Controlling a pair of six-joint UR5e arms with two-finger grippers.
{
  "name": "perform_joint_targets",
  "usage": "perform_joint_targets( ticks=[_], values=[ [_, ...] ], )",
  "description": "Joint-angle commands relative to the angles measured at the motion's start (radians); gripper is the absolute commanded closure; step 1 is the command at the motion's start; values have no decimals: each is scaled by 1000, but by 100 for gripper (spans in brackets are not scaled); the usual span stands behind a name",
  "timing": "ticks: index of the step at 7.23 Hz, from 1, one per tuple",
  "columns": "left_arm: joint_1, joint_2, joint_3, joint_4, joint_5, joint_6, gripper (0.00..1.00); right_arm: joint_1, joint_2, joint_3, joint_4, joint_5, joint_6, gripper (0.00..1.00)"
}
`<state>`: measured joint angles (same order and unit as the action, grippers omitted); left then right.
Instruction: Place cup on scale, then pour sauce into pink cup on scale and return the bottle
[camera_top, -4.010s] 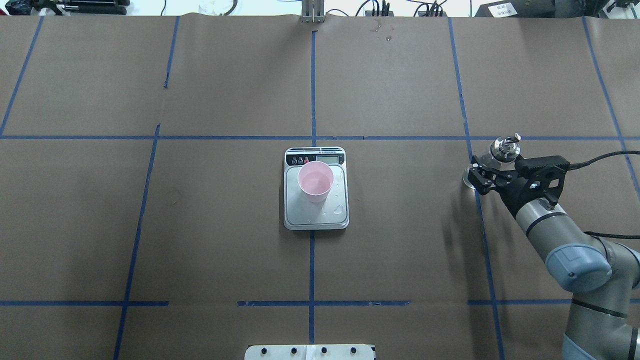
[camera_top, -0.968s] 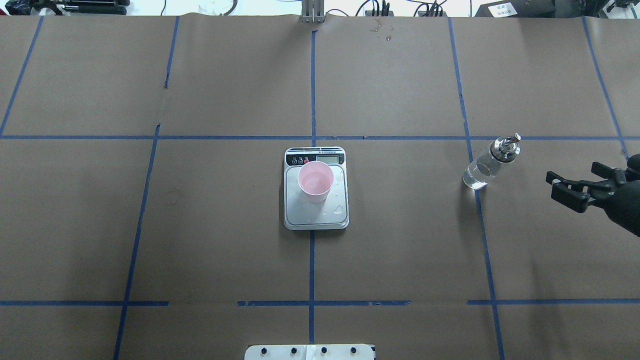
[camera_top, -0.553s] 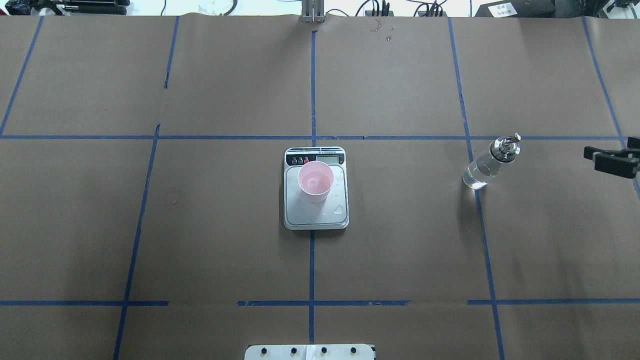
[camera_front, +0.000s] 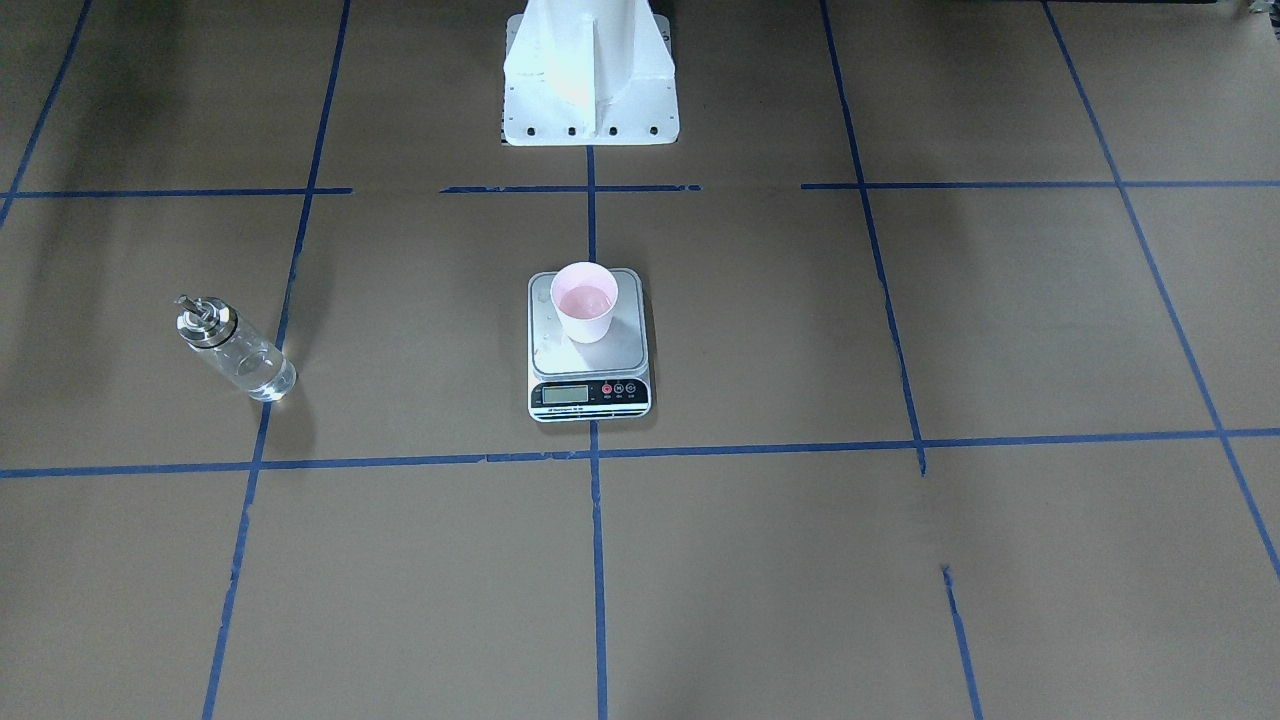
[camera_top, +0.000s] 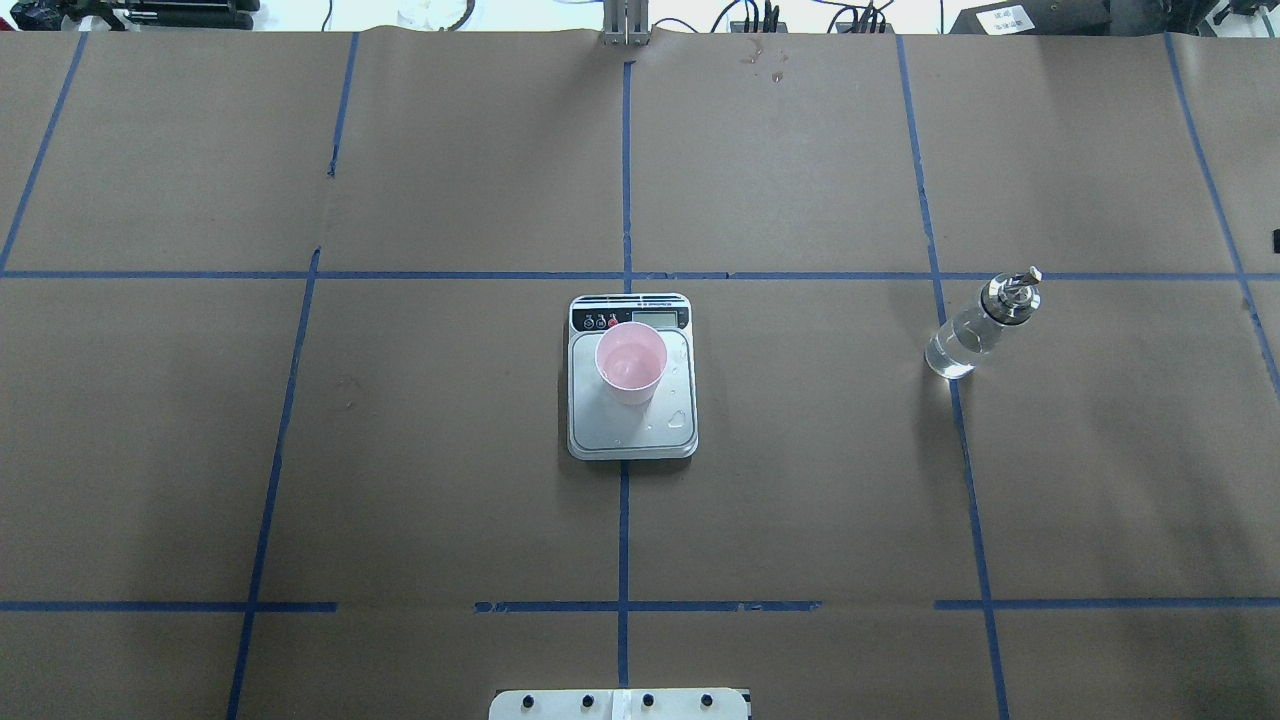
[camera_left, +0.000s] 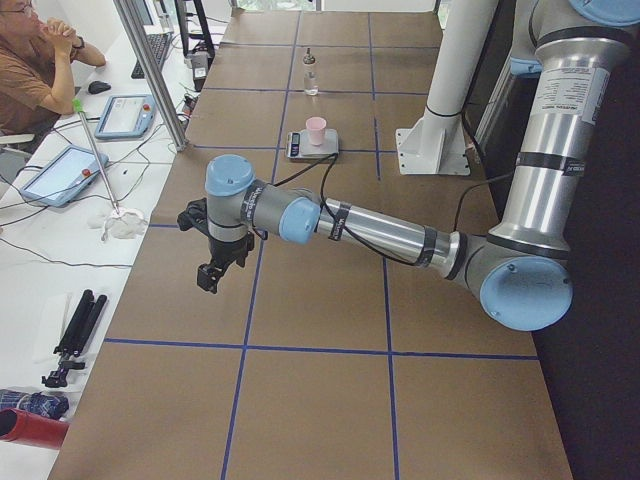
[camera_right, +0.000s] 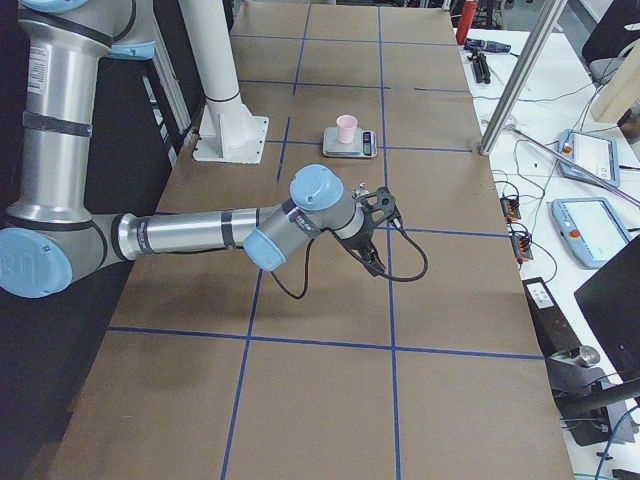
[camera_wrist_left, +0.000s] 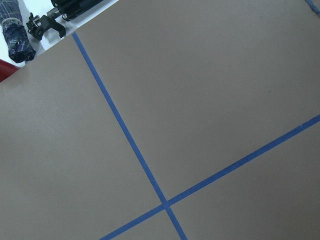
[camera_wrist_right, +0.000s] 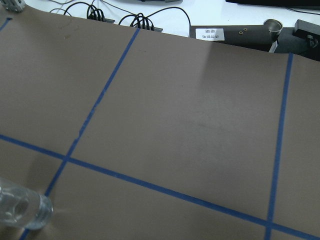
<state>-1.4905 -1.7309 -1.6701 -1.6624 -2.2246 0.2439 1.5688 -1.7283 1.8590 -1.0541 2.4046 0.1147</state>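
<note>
The right jaws show only in a side view, so whether they are parted or closed cannot be told; the left jaws, which hang over bare tabletop (camera_left: 300, 400) at the left end, are parted. The right arm (camera_right: 200, 232) reaches out high, apart from the bottle (camera_top: 975, 325), which stands upright and free on a tape line (camera_top: 962, 450) at the right; the cup (camera_top: 631, 362) sits on the scale (camera_top: 620, 435), toward its display, with a little liquid inside and a few drops (camera_top: 680, 420) beside it on the platform. The task looks all but done; any retreat should lead away from the bottle, high enough to miss its cap, and wide of the scale so the cup is not jolted.
</note>
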Motion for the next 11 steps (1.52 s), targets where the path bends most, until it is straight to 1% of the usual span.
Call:
perform_joint_targets(
  ticks=[1,2,3,4,5,6,7,8,9,10,11],
  values=[
    [-1,5,-2,47,-4,3,0,94,54,5,-327,13,-251,0],
    [-5,5,-2,79,-21,8,0,83,53,6,-372,-54,-248,0],
    [-32,5,-2,143,-53,11,0,73,56,6,-415,-205,-242,0],
    [-43,-1,-2,211,-55,18,0,63,52,5,-421,-229,-236,0],
    [-54,5,3,217,-55,61,0,63,47,5,-450,-229,-213,0],
    [-77,7,33,219,-53,122,0,51,46,0,-534,-231,-190,0],
    [-85,7,82,230,-52,164,0,41,42,3,-585,-217,-188,0],
    [-85,10,98,245,-52,170,0,40,49,29,-581,-200,-191,0],
    [-89,22,104,257,-53,173,0,18,41,40,-595,-155,-187,0],
    [-94,40,104,257,-53,176,0,10,36,35,-595,-150,-188,0],
    [-94,53,107,257,-53,176,0,10,30,2,-598,-150,-188,0]
  ],
)
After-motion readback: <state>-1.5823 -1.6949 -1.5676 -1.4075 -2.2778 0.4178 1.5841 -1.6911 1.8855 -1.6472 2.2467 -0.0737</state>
